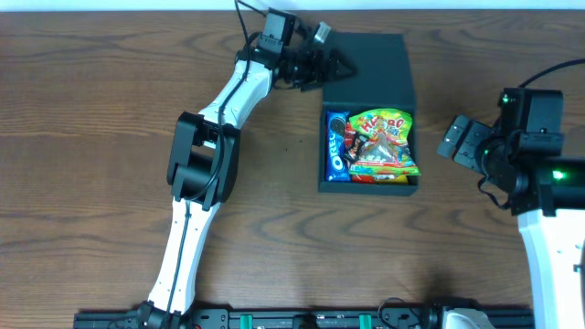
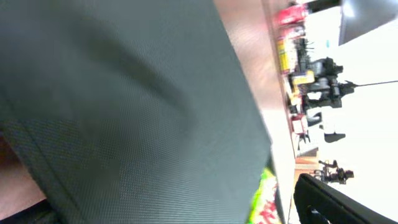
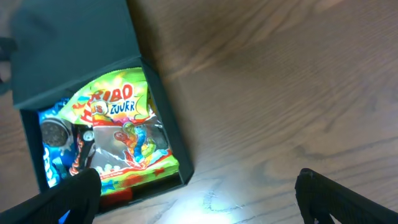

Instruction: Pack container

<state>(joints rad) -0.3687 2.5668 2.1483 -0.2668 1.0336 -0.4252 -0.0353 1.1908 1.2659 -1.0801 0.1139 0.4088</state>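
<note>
Left arm owns the lid [image 1: 375, 64]
The left gripper [image 1: 336, 66], wide open, is at the lid's left edge near the tabletop's [image 1: 91, 100] far edge; the right gripper [image 1: 454, 139], open too, sits right of the container [image 1: 366, 189].

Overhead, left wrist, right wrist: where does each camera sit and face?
Overhead: above the table, straight down; container, both arms, left claw, right claw.
Left wrist: close to the container's lid; one own finger at the edge.
Right wrist: tilted down at the snack packets; both fingertips low.
Shared: all show the container.
</note>
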